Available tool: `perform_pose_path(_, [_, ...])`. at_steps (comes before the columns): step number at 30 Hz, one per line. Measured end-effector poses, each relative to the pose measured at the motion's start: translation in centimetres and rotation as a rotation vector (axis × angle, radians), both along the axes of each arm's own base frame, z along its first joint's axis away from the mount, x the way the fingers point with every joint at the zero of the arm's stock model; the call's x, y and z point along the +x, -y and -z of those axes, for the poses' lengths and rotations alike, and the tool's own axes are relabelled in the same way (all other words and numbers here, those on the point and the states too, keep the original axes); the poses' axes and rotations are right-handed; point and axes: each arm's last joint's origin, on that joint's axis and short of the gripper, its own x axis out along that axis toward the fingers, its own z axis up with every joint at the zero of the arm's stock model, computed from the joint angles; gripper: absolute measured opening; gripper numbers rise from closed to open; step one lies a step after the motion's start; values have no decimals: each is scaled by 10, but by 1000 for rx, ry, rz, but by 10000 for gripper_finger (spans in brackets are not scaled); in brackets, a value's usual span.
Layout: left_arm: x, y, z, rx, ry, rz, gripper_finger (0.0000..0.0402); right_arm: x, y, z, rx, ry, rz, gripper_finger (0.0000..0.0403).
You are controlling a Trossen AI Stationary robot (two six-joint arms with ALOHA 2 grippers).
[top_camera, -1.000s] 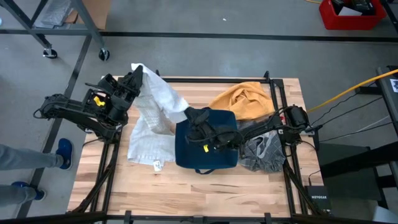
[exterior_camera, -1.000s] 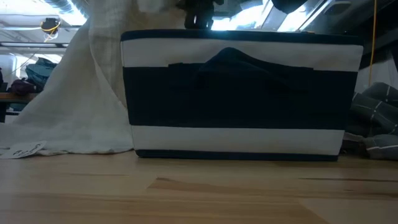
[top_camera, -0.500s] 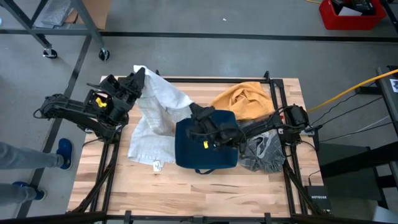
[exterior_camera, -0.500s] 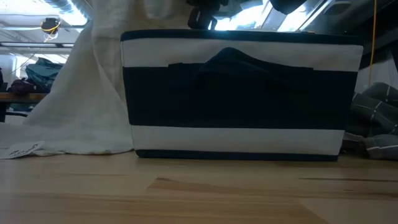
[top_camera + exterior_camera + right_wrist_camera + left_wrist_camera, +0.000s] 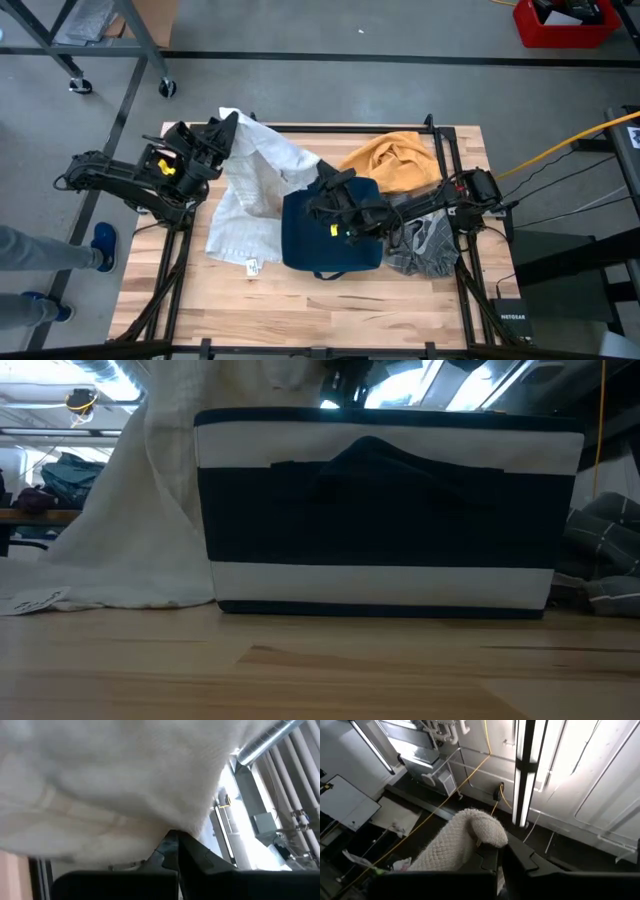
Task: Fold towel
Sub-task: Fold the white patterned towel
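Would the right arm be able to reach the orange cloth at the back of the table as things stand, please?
Probably not at once: the right gripper is shut on the white towel, which the left gripper also holds. The orange cloth lies uncovered close by.

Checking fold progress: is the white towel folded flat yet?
No. The white towel hangs unfolded, stretched between the left gripper and right gripper, its lower part bunched on the table.

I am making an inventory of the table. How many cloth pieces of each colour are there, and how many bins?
White towels: 1
Orange cloths: 1
Grey cloths: 1
Navy fabric bins: 1
Total: 4 things
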Motion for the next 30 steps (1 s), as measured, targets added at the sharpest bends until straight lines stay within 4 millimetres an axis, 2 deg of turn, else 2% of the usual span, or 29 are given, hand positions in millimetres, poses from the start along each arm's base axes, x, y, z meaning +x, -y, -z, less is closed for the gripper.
perform_pose_path(9, [4, 13, 4, 40, -95, 34, 0, -16, 17, -30, 34, 83, 58, 6])
perform_pose_path(14, [3, 15, 4, 72, -112, 10, 0, -17, 17, -32, 51, 114, 51, 17])
perform_pose_path(19, [3, 14, 4, 102, -129, -27, 0, -16, 13, -32, 108, 267, -35, 29])
perform_pose_path(23, [2, 14, 3, 136, -150, -66, 0, -17, 6, -32, 171, 388, -99, 56])
perform_pose_path(30, [1, 14, 2, 193, -178, -136, 0, -20, -14, -32, 331, 617, -192, 131])
